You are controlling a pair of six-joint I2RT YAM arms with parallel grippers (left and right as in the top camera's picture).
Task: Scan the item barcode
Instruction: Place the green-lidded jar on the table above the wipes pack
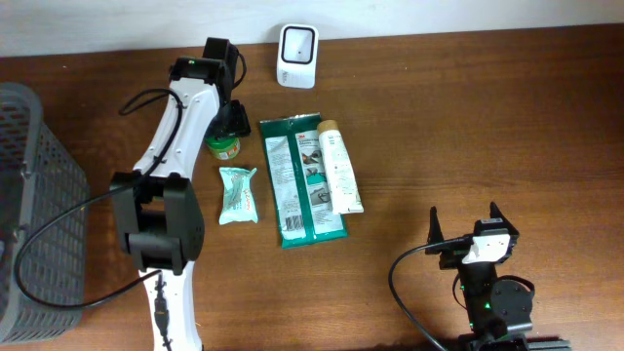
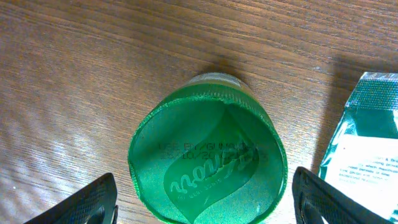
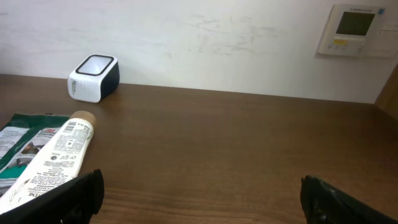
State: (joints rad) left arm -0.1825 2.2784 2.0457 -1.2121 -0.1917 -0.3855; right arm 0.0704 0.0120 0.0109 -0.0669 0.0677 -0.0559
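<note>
We saw the jar (image 2: 208, 158) upright on the counter (image 2: 74, 74), axis vertical, directly under the left jaws, which were spread and clear of it. The scanner (image 1: 297, 56) stood near. The right jaws, also spread, were well apart.

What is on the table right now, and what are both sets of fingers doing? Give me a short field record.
scanner: white, at the far edge of the table
green jar: on the table, between the left fingers
left fingers: open, one on each side of the jar, with gaps showing
right fingers: open, nothing between them
tube: lying across the right edge of the large packet
large packet: flat, right of the jar
small packet: flat, on the near side of the jar
basket: grey, at the left edge
</note>
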